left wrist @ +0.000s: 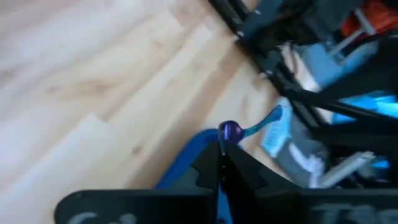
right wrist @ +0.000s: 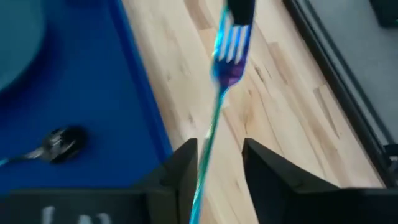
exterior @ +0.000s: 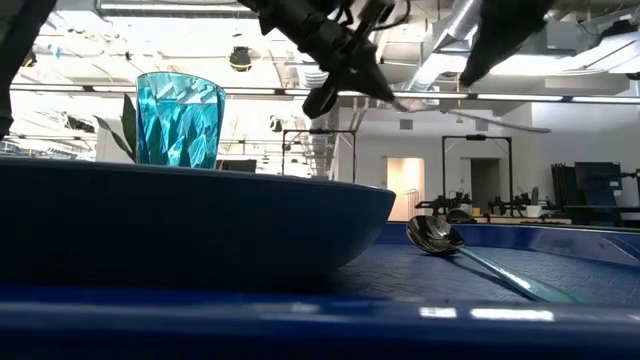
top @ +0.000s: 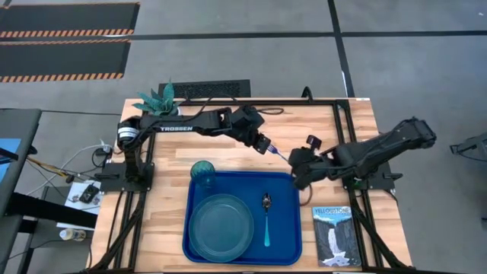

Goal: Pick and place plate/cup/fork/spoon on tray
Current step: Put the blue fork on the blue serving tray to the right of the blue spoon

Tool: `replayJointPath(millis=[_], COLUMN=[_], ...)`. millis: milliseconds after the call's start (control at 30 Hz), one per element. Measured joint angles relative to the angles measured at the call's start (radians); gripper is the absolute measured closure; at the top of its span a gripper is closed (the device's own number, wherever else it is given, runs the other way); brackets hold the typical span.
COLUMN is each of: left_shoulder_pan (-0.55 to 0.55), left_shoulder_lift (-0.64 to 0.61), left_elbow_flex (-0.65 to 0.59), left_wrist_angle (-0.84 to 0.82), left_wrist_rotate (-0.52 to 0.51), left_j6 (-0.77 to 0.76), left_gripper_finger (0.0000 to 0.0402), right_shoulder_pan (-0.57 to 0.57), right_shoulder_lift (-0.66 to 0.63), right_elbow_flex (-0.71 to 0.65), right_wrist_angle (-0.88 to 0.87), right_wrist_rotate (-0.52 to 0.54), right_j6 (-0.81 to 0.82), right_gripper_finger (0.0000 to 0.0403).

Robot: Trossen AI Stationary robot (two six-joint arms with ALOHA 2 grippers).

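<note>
The light-blue fork (top: 280, 155) hangs in the air above the table, just beyond the far right corner of the blue tray (top: 289, 242). My left gripper (top: 264, 144) is shut on its tine end. My right gripper (right wrist: 219, 163) is open, one finger on each side of the fork's handle (right wrist: 208, 140); I cannot tell whether they touch it. On the tray lie the teal plate (top: 221, 226) at the near left and the spoon (top: 267, 213), its dark bowl toward the far side. The teal cup (top: 202, 173) stands upright in the tray's far left corner. My left gripper pinches the fork's tine end (right wrist: 234, 38) between its two shut fingers (left wrist: 219, 167), coming from the table's left. The fork is lifted clear of the table. Its handle (left wrist: 268, 118) points toward the right gripper, roughly in line with the fingers.
A Yellowstone book (top: 335, 234) lies right of the tray at the near right. A white pot with a teal plant (top: 158, 99) stands at the far left by the left arm's base. Bare wood lies between the tray's far edge and the table's far edge.
</note>
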Motion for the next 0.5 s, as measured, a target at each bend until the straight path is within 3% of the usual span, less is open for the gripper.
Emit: replayJointPath(millis=[200, 367, 500], left_shoulder_pan=[0.03, 0.022, -0.03], left_shoulder_lift=[0.0, 0.0, 0.0], left_elbow_flex=[0.0, 0.0, 0.0], left_wrist_angle=[-0.054, -0.078, -0.077], left_wrist_rotate=[-0.035, -0.006, 0.025], left_j6=[0.115, 0.236, 0.318], left_gripper_finger=[0.0401, 0.0401, 0.0401], right_shoulder_pan=[0.104, 0.253, 0.413], right_shoulder_lift=[-0.096, -0.184, -0.231], right_elbow_flex=[0.093, 0.101, 0.101], right_wrist_angle=[-0.202, -0.396, -0.514], right_wrist_rotate=[-0.035, -0.134, -0.154], right_j6=[0.121, 0.381, 0.624], right_gripper_finger=[0.0213, 0.0202, 0.0207])
